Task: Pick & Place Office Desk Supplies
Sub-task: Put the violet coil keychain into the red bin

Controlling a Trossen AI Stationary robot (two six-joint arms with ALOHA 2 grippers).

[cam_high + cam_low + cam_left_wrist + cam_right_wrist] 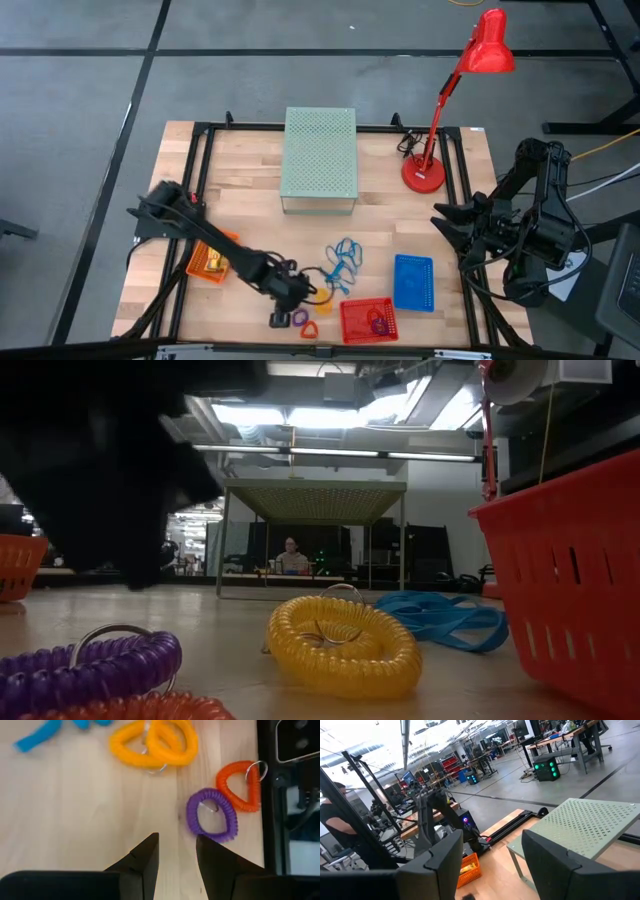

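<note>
The wooden table [250,215] carries a pale green perforated box [319,160] at the back, a red lamp [440,110] at the far right corner, and three small baskets near the front: an orange one [207,264] on the left with something yellow in it, a blue one [413,282] on the right, and a red one [367,320] at the front edge with a coiled ring or two already inside.

By my reckoning the sorting is partly done. Loose on the wood are a tangle of blue loops [345,262] in the middle, yellow coil rings [152,742] just beside it, and, near the front edge, a purple coil ring [212,815] touching or nearly touching an orange coil ring [241,786]. Those all look left to place.

The left gripper [176,852] hangs low over the front of the table, just short of the purple ring. Its two dark fingers stand a little apart, with bare wood showing between them; they pinch nothing and touch no ring.

The right gripper [487,855] waits off the right side of the table, raised, fingers about half open and empty.
</note>
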